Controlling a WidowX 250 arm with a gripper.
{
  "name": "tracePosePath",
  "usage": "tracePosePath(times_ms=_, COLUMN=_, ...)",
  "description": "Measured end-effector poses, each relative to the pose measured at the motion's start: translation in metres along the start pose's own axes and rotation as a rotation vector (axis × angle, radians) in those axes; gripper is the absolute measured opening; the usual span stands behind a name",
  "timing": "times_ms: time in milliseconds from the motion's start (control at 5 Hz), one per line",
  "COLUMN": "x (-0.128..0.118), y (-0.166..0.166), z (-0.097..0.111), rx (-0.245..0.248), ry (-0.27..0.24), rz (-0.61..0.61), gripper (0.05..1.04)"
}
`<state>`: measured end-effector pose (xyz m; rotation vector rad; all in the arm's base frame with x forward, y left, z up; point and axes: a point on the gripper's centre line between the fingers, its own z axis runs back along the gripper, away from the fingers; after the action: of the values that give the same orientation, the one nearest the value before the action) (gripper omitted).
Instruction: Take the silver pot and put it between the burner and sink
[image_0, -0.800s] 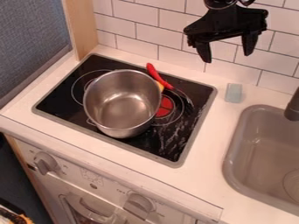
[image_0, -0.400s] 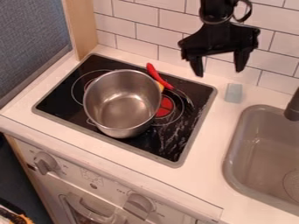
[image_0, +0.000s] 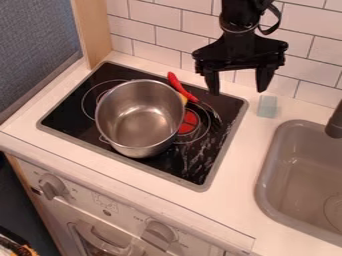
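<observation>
The silver pot (image_0: 140, 117) stands on the stove (image_0: 80, 127). To the right of the stove is the sink (image_0: 268, 197). Over the far right corner of the stove hangs the hand (image_0: 237, 91); it is wide open and holds nothing.

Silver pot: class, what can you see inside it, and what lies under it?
Inside the silver pot, only its bare metal floor and walls show. It stands on the black stovetop; the patch directly beneath, with any markings there, is covered.
</observation>
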<state>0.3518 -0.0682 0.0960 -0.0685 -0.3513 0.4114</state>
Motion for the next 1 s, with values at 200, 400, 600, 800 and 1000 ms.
tracePosePath(times_ms=200, x=-0.009, y=0.008, z=0.002, rx=0.103, ry=0.021, rz=-0.031, gripper=1.001)
tracePosePath(times_ms=400, x=-0.010, y=0.016, z=0.001, rx=0.154, ry=0.008, rz=-0.025, gripper=1.001)
tracePosePath(times_ms=600, x=-0.018, y=0.030, z=-0.003, rx=0.220, ry=0.021, rz=-0.015, gripper=1.001)
tracePosePath(times_ms=800, x=-0.020, y=0.042, z=-0.012, rx=0.208, ry=0.028, rz=0.022, gripper=1.001)
tracePosePath(times_ms=1000, x=-0.018, y=0.055, z=-0.022, rx=0.197, ry=0.047, rz=0.062, gripper=1.001)
